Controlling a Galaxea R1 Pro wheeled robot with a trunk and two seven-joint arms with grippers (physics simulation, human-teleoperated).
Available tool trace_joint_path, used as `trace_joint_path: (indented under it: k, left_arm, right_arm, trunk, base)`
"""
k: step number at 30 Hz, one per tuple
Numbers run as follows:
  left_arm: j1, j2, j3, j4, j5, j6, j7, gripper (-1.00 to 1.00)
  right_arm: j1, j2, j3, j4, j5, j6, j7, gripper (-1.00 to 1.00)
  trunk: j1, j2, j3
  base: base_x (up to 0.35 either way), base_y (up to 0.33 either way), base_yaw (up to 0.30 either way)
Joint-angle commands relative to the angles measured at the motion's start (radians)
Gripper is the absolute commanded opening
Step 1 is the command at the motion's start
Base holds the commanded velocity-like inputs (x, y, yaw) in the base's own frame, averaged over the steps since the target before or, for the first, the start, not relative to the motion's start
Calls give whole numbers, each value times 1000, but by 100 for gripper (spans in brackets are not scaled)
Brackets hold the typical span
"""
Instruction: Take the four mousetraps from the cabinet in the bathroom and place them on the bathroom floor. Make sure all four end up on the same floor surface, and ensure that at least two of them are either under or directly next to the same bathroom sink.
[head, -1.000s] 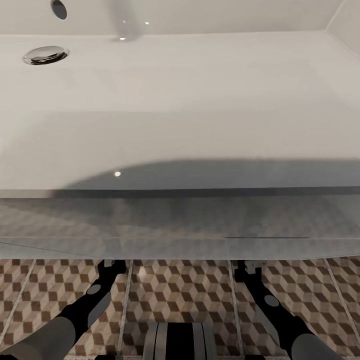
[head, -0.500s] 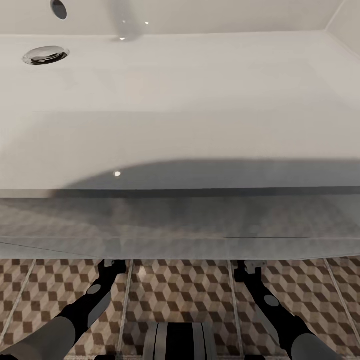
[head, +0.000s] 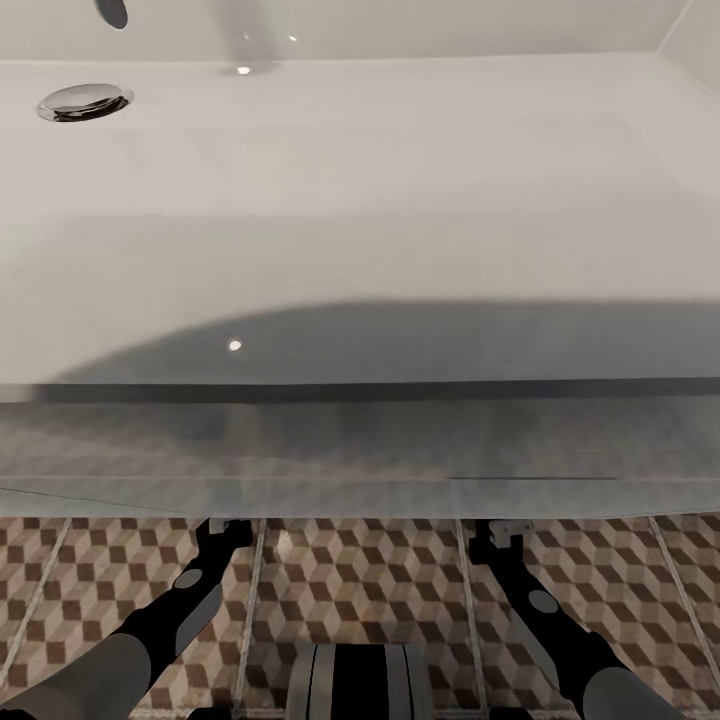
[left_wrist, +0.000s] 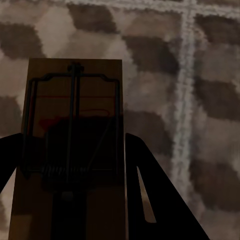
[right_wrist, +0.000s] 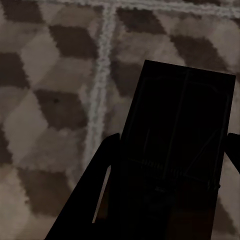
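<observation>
Across the upper two thirds of the head view spreads the sink (head: 400, 200), a wide white basin with a chrome drain (head: 85, 101) at the upper left of the frame and a dark shadow along its near edge. Below the basin's front lip runs a grey reflective band, and under that, along the bottom of the frame, lies the bathroom floor (head: 360, 590) with its brown, beige and white cube pattern and pale grout lines. Both arms reach forward and disappear under the sink's front edge: the left arm (head: 170, 620) at lower left, the right arm (head: 545, 620) at lower right, with the robot's dark trunk (head: 355, 682) between them at bottom centre. From this view I cannot tell how either claw stands, since the sink's edge hides them. Over in the left wrist view, the left gripper (left_wrist: 75, 195) holds a mousetrap (left_wrist: 75, 120) between its two dark fingers; the brown board with its wire frame, spring and red mark fills the left half of the frame, above the patterned tiles. Lastly, in the right wrist view, the right gripper (right_wrist: 167, 185) clamps a second mousetrap (right_wrist: 182, 125), which sits in deep shadow at the right of the frame, its wire faintly visible, with the tiled floor and a grout line behind it.
</observation>
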Motion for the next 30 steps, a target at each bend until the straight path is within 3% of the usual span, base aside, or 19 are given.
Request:
trace_joint_path:
  k: [1, 7, 30]
  left_arm:
    - [-1, 1, -9, -1, 2, -3, 11, -100]
    - [-1, 0, -9, -1, 2, -3, 8, -100]
    - [-1, 0, -9, -1, 1, -3, 6, -100]
  right_arm:
    - [-1, -1, 6, 1, -12, -4, 4, -100]
    - [-1, -1, 6, 1, -12, -4, 4, -100]
    - [-1, -1, 8, 1, -12, -4, 4, -100]
  trunk:
    - [0, 0, -1]
    - [1, -1, -12]
    - [1, -1, -12]
  base:
    - [0, 0, 0]
    - [0, 0, 0]
    - [0, 0, 0]
